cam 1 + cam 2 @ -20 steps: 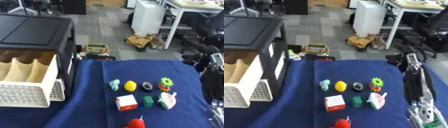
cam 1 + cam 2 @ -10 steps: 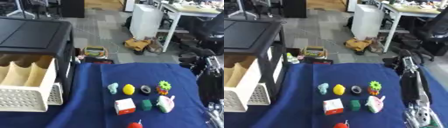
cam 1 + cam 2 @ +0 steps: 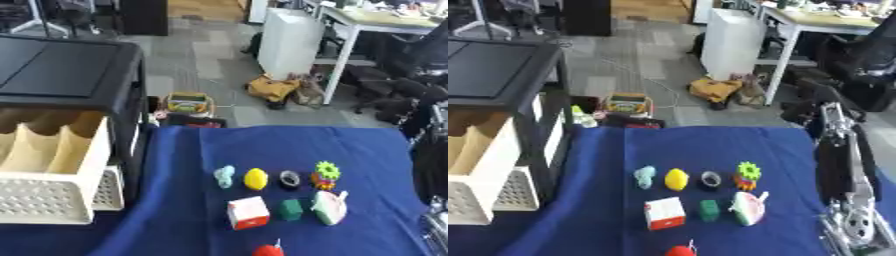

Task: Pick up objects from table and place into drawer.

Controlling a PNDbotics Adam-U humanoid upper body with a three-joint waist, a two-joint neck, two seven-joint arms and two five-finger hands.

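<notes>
Eight small objects are laid out on the blue-covered surface [image 3: 192, 150], grouped toward its near middle. In the far row, from left to right, a pale teal figure [image 3: 225, 176], a yellow lemon [image 3: 255, 179], a dark ring [image 3: 290, 179] and a green gear-shaped toy [image 3: 326, 171] on an orange base are seen. The lemon is set with its long axis running away from the camera, and the teal figure is stretched the same way. In the nearer row a red-and-white cube [image 3: 248, 212] is turned slightly askew, a dark green block [image 3: 290, 209] stands just beside it, and a watermelon-slice toy [image 3: 328, 207] lies with its long axis running near to far, its pale tip pointing to the far right, past the gear toy. A red round object [image 3: 268, 250] with a thin stem pointing up is cut off by the lower edge.

At the left, a cream drawer [image 3: 44, 200] with upright dividers and a perforated front is pulled out of a black cabinet [image 3: 70, 75]. Beyond the surface, a grey floor, a white table leg, a brown bag and a small colourful box are visible.

The right arm [image 3: 837, 165] is seen along the right side, well apart from the objects. Silver parts show at its lower end near the corner, and the right hand is open and empty. The left hand is not seen.
</notes>
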